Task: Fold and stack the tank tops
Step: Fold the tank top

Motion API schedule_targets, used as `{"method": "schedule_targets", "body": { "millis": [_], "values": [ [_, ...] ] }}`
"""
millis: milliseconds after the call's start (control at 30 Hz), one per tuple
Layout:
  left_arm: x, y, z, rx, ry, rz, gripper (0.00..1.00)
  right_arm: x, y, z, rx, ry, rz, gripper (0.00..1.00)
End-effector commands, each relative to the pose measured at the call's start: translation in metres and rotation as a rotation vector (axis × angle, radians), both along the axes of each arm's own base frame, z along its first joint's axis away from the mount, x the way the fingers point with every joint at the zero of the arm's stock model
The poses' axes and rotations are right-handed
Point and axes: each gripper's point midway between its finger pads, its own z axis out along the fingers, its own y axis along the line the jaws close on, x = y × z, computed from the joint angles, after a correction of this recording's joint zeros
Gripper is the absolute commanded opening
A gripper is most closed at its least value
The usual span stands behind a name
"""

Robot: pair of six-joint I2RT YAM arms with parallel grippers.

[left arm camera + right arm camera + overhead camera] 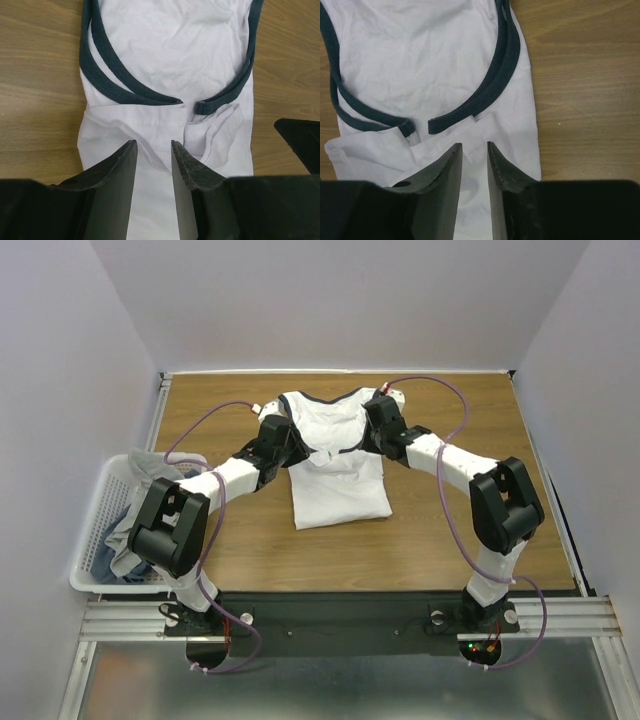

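Note:
The white tank top lies flat at the middle of the table, neck at the far end and hem toward me. Its navy-edged armholes are folded inward and nearly meet at the centre, as the left wrist view and the right wrist view show. My left gripper hovers over its left side, jaws apart and empty. My right gripper hovers over its right side, jaws apart and empty. Grey tank tops lie bunched in the basket.
A white lattice basket stands on the table at its left edge. The wooden table is walled by white panels at the back and sides. A metal rail runs along the near edge by the arm bases.

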Motion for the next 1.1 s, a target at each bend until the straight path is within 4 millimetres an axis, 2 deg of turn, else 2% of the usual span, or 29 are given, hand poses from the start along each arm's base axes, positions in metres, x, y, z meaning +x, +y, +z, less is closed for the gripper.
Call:
{"method": "schedule_targets", "body": {
  "millis": [0,100,267,300,367,400,533,767,1067],
  "values": [
    [0.01,-0.002,0.023,-0.008,-0.061,0.001,0.45,0.012,0.01,0.025,0.013,-0.068,0.066,0.34],
    [0.01,0.003,0.021,0.003,-0.038,0.031,0.45,0.016,0.01,0.02,-0.019,-0.066,0.082,0.41],
    [0.014,0.018,0.02,0.038,-0.021,0.118,0.45,0.025,0.018,0.007,-0.069,-0.054,0.153,0.42],
    [0.014,0.021,0.017,0.049,-0.007,0.13,0.45,0.027,0.017,-0.003,-0.088,-0.041,0.154,0.43],
    [0.017,0.025,0.019,0.049,-0.01,0.144,0.45,0.032,0.017,-0.005,-0.109,-0.044,0.167,0.43],
    [0.018,0.025,0.018,0.051,-0.008,0.144,0.45,0.034,0.017,-0.013,-0.114,-0.03,0.176,0.43],
    [0.024,0.022,0.021,0.062,-0.011,0.127,0.45,0.043,0.016,-0.022,-0.11,-0.015,0.197,0.43],
    [0.029,0.021,0.017,0.087,-0.003,0.107,0.45,0.048,0.004,-0.025,-0.13,-0.012,0.181,0.5],
    [0.031,0.024,0.013,0.088,0.009,0.122,0.46,0.044,0.016,-0.038,-0.084,0.025,0.227,0.5]
  ]
}}
